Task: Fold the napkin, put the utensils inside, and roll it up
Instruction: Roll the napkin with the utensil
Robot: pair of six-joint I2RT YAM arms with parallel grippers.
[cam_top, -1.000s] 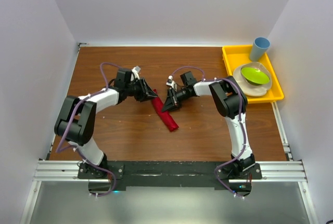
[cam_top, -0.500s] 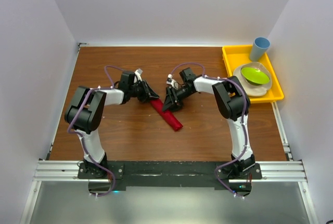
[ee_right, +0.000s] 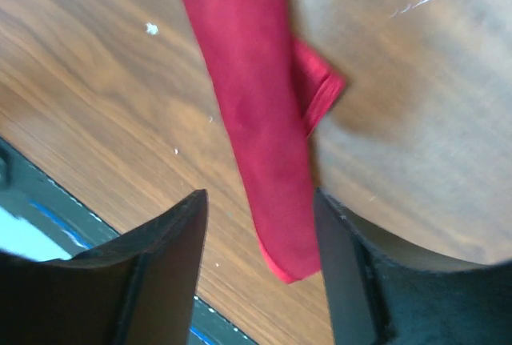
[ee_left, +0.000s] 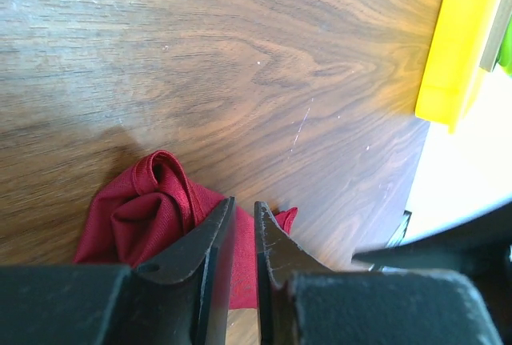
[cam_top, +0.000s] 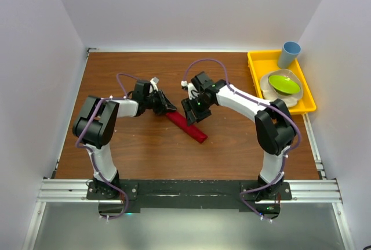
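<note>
The napkin (cam_top: 188,127) is a narrow red roll lying slantwise mid-table. My left gripper (cam_top: 168,109) is at its upper-left end. In the left wrist view the bunched end of the napkin (ee_left: 152,201) sits under my left gripper (ee_left: 242,202), whose jaws are nearly together with red cloth in the thin gap. My right gripper (cam_top: 195,115) hovers over the roll's middle. In the right wrist view the napkin (ee_right: 256,121) runs down between the wide-apart jaws of my right gripper (ee_right: 259,193), untouched. The utensils are hidden.
A yellow tray (cam_top: 255,64) stands at the back right with a blue cup (cam_top: 289,54) and a green bowl (cam_top: 284,83) on a white plate (cam_top: 277,97). The tray's edge (ee_left: 460,41) shows in the left wrist view. White walls enclose the table.
My right gripper opened, let go of the roll and drew back above it, its elbow swinging right. The left jaws closed further on the roll's end. The roll shifted slightly towards the lower right.
</note>
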